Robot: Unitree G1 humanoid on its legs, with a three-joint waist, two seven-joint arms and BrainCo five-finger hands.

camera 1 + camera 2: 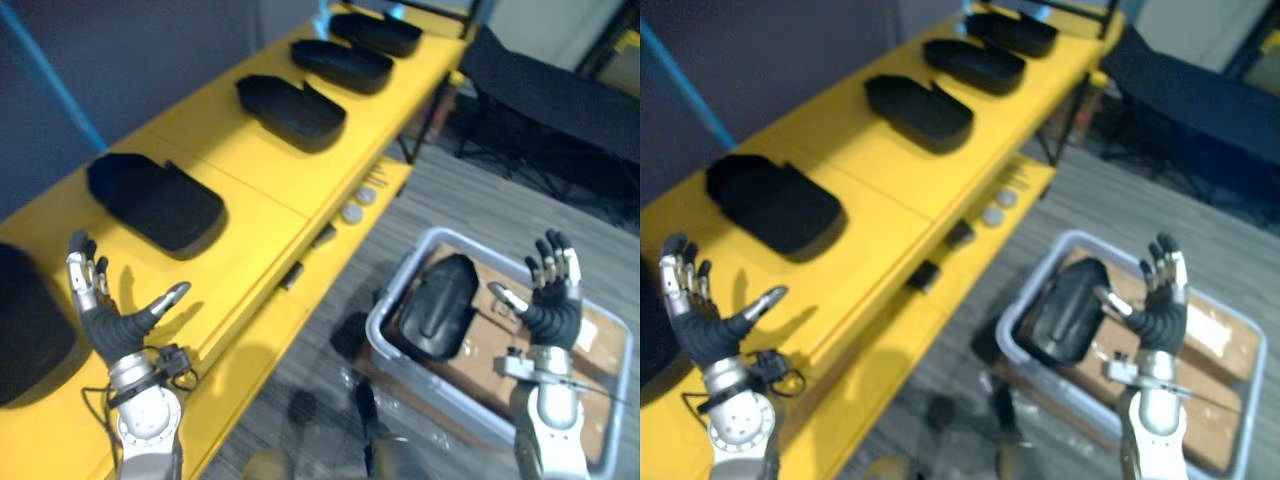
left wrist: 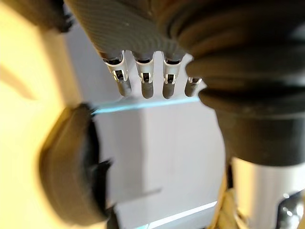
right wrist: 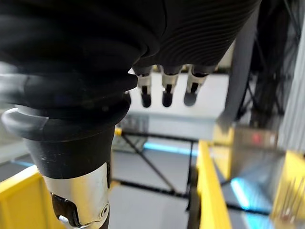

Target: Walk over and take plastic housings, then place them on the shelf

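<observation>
Black housing (image 1: 437, 305) lies in the grey bin (image 1: 376, 318), so my right hand (image 1: 553, 312) and left hand (image 1: 108, 328) hover spread, ready to grab.

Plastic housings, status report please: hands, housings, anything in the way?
Left hand open, raised by yellow shelf. Right hand open, raised by grey bin. One housing in bin; row of housings on shelf. Nothing blocks the bin housing.

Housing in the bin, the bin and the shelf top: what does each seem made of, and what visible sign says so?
Housing: likely moulded plastic, matt black with a smooth curved shell.
Bin: probably plastic, pale grey with a rounded, slightly glossy rim.
Shelf top: smooth yellow painted or coated surface; metal or board, unclear.
</observation>
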